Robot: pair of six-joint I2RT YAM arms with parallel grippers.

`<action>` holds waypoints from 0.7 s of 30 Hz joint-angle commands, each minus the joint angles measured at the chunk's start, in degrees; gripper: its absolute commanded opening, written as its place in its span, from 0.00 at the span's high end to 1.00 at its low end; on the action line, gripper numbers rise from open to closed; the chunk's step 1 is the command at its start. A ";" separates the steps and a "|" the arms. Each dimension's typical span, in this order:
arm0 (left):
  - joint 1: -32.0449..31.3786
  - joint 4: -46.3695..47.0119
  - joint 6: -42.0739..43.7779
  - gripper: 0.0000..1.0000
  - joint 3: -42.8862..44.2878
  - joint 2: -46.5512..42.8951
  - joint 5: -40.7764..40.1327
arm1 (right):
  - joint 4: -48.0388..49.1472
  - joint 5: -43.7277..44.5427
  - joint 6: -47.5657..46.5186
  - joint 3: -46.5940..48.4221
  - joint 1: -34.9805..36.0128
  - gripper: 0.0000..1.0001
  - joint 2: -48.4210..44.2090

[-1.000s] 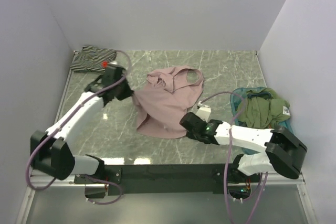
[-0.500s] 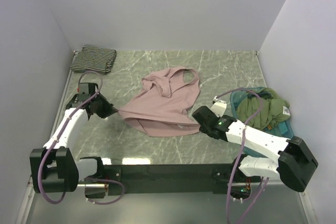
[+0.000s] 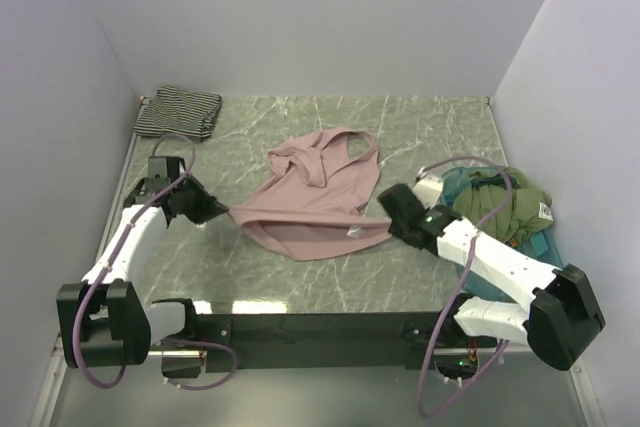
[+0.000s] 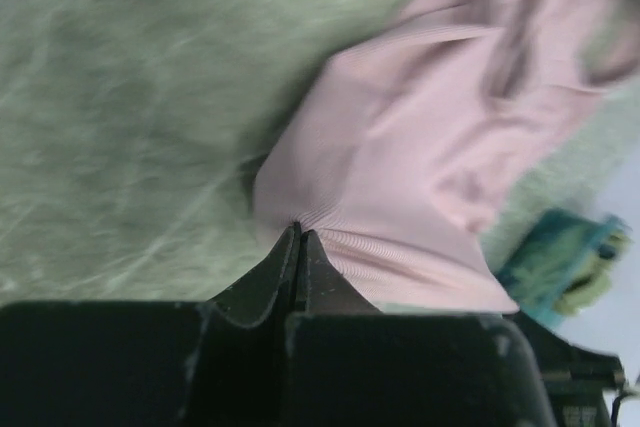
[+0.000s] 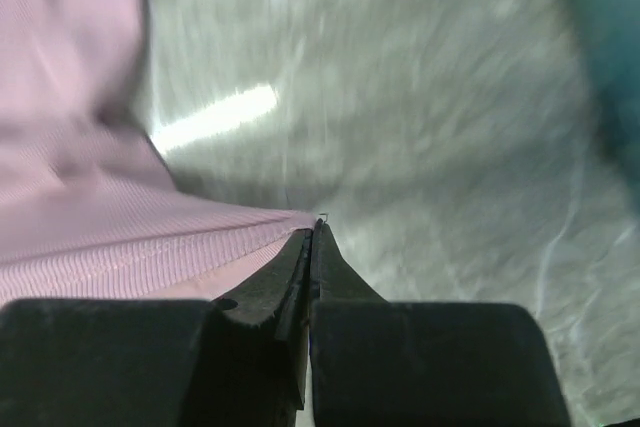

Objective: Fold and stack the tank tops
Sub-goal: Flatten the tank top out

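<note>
The mauve-pink tank top (image 3: pixel 310 202) lies spread across the middle of the table, its straps bunched toward the back. My left gripper (image 3: pixel 222 213) is shut on its left hem corner, and the left wrist view shows the pink tank top (image 4: pixel 420 167) pinched at the tips of the left gripper (image 4: pixel 300 232). My right gripper (image 3: pixel 385 226) is shut on the right hem corner; the right wrist view has the pink hem (image 5: pixel 150 242) running into the right gripper (image 5: pixel 312 229). A striped black-and-white tank top (image 3: pixel 178 112) lies folded at the back left corner.
A teal tray (image 3: pixel 478 209) holding olive-green cloth (image 3: pixel 505 209) sits at the right, just behind my right arm. White walls enclose the marbled green table (image 3: pixel 430 137) on three sides.
Both grippers have pulled the pink top's hem apart, the left one leftward and nearer, the right one rightward. The top was already spread out, and its hem is now stretched wider.
</note>
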 commanded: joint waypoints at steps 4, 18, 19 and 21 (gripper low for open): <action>-3.87 1.18 -1.77 0.99 12.22 -3.43 3.47 | -2.20 5.88 -11.67 15.47 -13.50 1.00 -2.96; -2.83 6.01 -4.24 0.99 -7.16 -5.81 2.85 | -12.04 5.89 -14.33 27.90 8.70 1.00 26.20; -2.83 6.54 -4.24 0.99 -8.06 -5.81 2.68 | -12.13 5.36 -13.80 27.19 12.64 1.00 28.83; -2.83 6.89 -3.98 0.99 -9.47 -5.81 2.33 | -11.96 3.70 -11.52 26.22 15.74 1.00 30.35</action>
